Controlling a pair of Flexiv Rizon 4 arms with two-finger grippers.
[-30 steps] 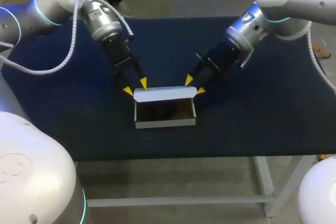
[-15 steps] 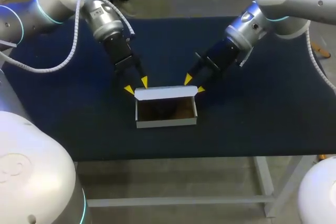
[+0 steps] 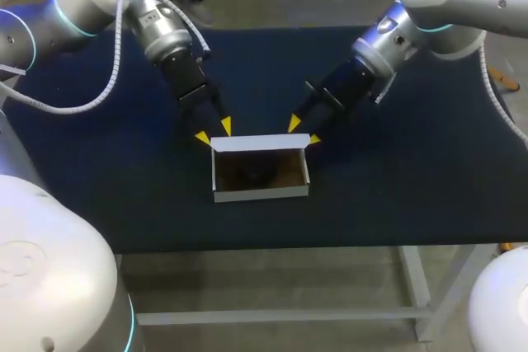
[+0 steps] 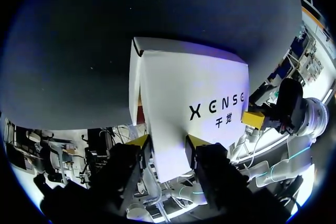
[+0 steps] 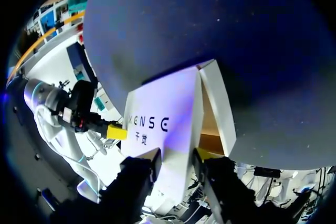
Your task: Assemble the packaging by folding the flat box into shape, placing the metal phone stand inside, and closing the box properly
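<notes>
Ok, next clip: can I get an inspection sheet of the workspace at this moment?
Surface: table under a dark blue cover.
Job's things: white box folded into shape, its lid flap standing up at the far side, not closed; a dark shape inside, probably the phone stand, too dim to confirm.
Clutter: nothing seen.
Grippers: left gripper at the lid flap's left corner, right gripper at its right corner; both jaws part shut, holding the lid's corners.
Cables: white corrugated hose looping off the left arm, clear of the box.
Surroundings: nothing seen reaching over the table.
</notes>
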